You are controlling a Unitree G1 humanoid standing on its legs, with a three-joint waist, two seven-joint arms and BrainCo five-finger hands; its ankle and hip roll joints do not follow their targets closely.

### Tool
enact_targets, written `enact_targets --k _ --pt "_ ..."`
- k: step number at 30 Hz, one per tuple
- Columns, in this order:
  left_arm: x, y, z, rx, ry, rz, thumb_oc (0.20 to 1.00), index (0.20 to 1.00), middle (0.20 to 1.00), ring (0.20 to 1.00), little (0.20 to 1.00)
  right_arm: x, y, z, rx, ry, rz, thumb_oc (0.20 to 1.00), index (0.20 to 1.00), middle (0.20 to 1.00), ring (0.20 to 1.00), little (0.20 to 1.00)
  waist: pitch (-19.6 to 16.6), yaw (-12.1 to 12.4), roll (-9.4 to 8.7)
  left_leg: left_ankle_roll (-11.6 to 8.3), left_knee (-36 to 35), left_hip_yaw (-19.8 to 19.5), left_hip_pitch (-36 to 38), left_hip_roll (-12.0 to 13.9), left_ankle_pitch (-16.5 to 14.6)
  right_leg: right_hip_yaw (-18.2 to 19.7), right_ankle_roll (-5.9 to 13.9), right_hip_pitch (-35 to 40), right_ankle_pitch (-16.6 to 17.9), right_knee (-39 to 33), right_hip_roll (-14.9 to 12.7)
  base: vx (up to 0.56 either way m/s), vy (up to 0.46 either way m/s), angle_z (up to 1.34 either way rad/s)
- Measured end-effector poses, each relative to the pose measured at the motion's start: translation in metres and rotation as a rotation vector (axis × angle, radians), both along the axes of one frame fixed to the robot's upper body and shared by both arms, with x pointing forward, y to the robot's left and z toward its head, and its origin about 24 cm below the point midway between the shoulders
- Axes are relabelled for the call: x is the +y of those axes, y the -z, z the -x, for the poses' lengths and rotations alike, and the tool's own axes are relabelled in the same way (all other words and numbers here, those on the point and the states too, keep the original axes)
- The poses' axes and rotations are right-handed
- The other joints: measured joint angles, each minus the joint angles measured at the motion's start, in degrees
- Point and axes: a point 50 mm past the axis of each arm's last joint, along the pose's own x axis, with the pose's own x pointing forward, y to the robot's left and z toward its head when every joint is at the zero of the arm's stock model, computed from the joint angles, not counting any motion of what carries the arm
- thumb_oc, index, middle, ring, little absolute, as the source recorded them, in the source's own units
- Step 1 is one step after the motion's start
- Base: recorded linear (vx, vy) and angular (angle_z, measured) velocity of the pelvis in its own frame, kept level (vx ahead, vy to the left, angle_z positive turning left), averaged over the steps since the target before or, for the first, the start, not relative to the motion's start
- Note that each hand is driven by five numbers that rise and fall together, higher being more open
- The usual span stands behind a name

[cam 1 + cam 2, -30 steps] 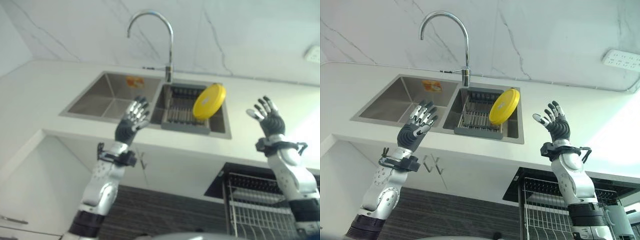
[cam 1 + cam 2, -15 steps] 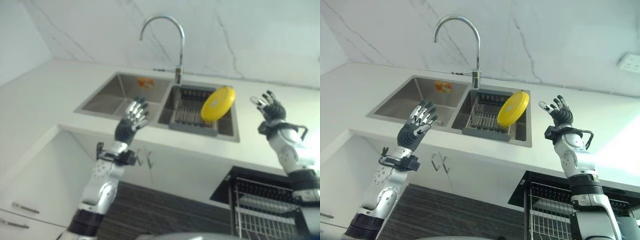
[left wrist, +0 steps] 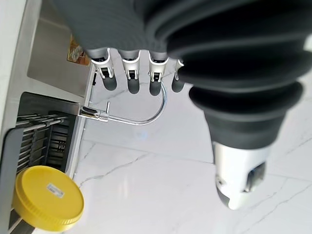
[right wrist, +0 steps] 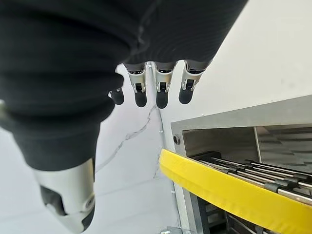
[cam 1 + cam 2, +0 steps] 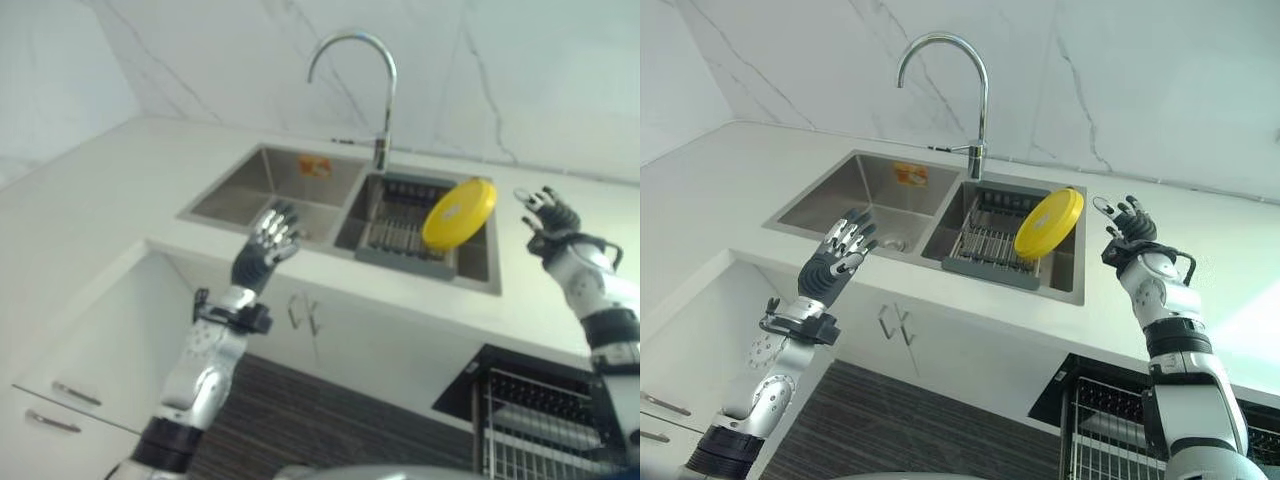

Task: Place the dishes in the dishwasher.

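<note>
A round yellow plate (image 5: 1049, 223) stands on edge in the dark wire rack (image 5: 985, 245) that sits in the right basin of the steel sink (image 5: 855, 200). Its rim (image 4: 229, 192) shows close by in the right wrist view. My right hand (image 5: 1130, 225) is raised over the counter just right of the plate, fingers spread, holding nothing. My left hand (image 5: 840, 250) hovers in front of the counter edge, near the left basin, also open and empty. The dishwasher's white wire basket (image 5: 540, 435) is pulled out at the lower right, below the counter.
A curved chrome tap (image 5: 960, 90) rises behind the sink. An orange sticker (image 5: 908, 175) marks the left basin's back wall. White cupboard doors with handles (image 5: 895, 322) run under the counter. The white counter (image 5: 730, 165) stretches left and right of the sink, with a marble wall (image 5: 1140, 80) behind.
The camera has swung, so the whole scene sits further right and lower. My right hand has moved in toward the yellow plate. My left hand holds its pose.
</note>
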Motion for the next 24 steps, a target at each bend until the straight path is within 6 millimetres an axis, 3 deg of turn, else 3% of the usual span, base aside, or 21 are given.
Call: enact_targets --k 4,24 --pt "0.002 0.000 0.000 0.000 -0.001 -0.010 1.000 1.000 1.000 1.000 1.000 -0.014 -0.008 -0.003 0.014 0.036 0.006 1.000 1.000 1.000 1.000 1.000 -0.01 1.16 0.09 0.12 0.00 -0.41 -0.01 -0.44 0.09 -0.32 0.04 0.27 -0.02 0.00 -0.42 -0.01 -0.009 0.05" --pt "0.007 -0.001 0.000 0.004 -0.005 -0.029 1.000 1.000 1.000 1.000 1.000 -0.007 -0.001 -0.007 0.077 -0.032 -0.014 1.000 1.000 1.000 1.000 1.000 0.01 2.29 0.10 0.14 -0.02 -3.22 -0.30 -0.62 0.75 -3.22 0.47 1.72 -0.64 -0.04 -0.56 -0.01 -0.007 0.07"
